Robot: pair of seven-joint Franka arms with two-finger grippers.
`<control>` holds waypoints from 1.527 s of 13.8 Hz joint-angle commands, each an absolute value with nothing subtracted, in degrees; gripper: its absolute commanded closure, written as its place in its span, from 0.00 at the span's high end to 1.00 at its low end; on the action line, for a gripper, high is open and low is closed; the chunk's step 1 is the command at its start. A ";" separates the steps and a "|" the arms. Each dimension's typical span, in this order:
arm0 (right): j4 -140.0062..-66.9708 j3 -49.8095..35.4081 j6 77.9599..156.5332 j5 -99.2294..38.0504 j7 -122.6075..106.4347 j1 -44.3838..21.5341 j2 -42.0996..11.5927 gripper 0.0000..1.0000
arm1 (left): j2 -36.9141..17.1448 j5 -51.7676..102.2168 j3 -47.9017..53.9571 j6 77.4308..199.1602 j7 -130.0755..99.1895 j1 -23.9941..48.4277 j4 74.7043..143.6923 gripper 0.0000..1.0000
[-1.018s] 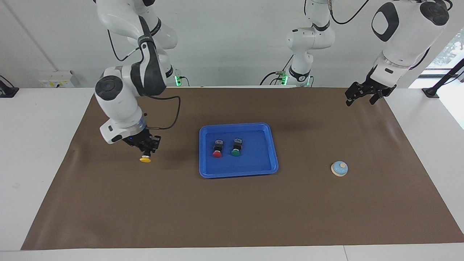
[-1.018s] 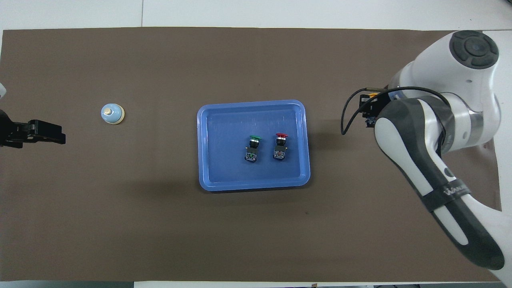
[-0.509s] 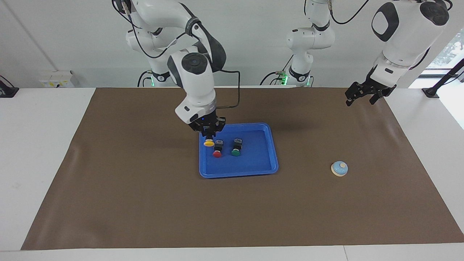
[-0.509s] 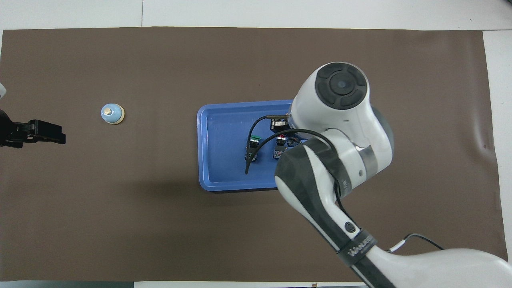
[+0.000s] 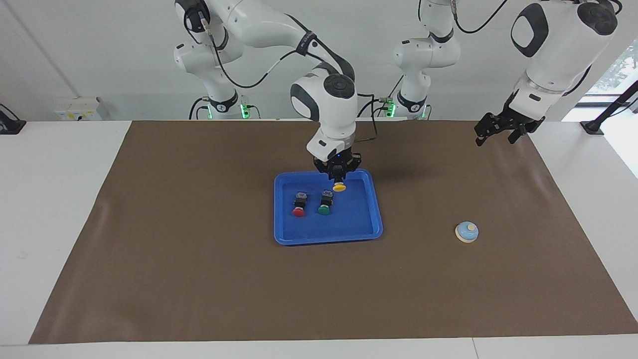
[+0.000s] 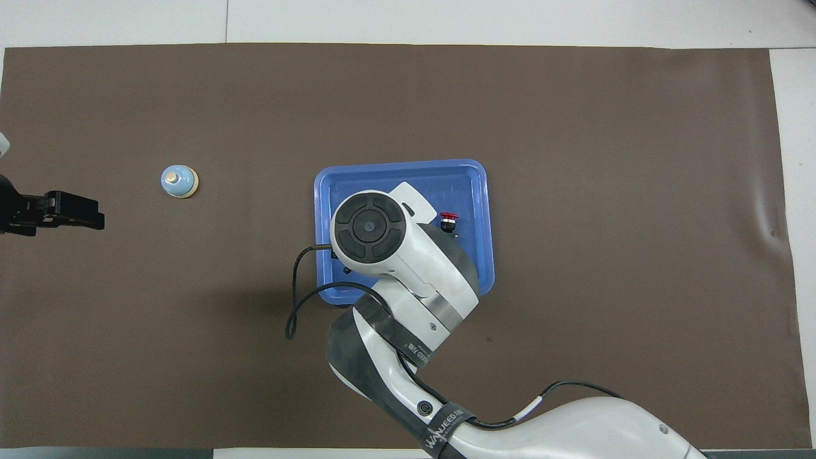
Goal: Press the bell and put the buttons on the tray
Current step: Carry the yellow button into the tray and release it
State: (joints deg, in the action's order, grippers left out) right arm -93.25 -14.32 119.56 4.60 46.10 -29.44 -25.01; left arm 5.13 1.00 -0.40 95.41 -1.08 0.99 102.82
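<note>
Right gripper (image 5: 339,178) is over the bright blue shallow plastic tray (image 5: 377,219), its fingers clamped on the black-bodied, yellow-capped push button (image 5: 340,187), cap down; the red-capped button (image 5: 299,205) and green-capped button (image 5: 325,202) lie side by side in the tray; the small light blue dome bell (image 5: 466,232) sits on the brown mat (image 5: 199,279) toward the left arm's end, well apart from the tray; left gripper (image 5: 495,130) waits raised over the mat's corner, its fingers parted wide.

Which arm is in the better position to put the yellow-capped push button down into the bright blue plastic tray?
The right arm. Its right gripper holds the yellow-capped push button over the bright blue plastic tray, beside the green-capped button. The left gripper waits near the table's edge.
</note>
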 commanded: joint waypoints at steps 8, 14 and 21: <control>-99.05 -13.97 131.39 6.94 48.96 -31.11 -27.69 0.00 | 5.71 0.70 -0.44 95.27 -1.14 0.88 102.92 1.00; -102.21 -14.15 137.80 7.03 49.31 -31.03 -27.60 0.00 | 5.71 0.70 -0.53 95.27 -1.14 0.88 102.92 1.00; -102.14 -14.15 136.85 6.94 51.76 -31.20 -27.25 1.00 | 5.71 0.70 -0.44 95.36 -1.14 0.88 102.92 1.00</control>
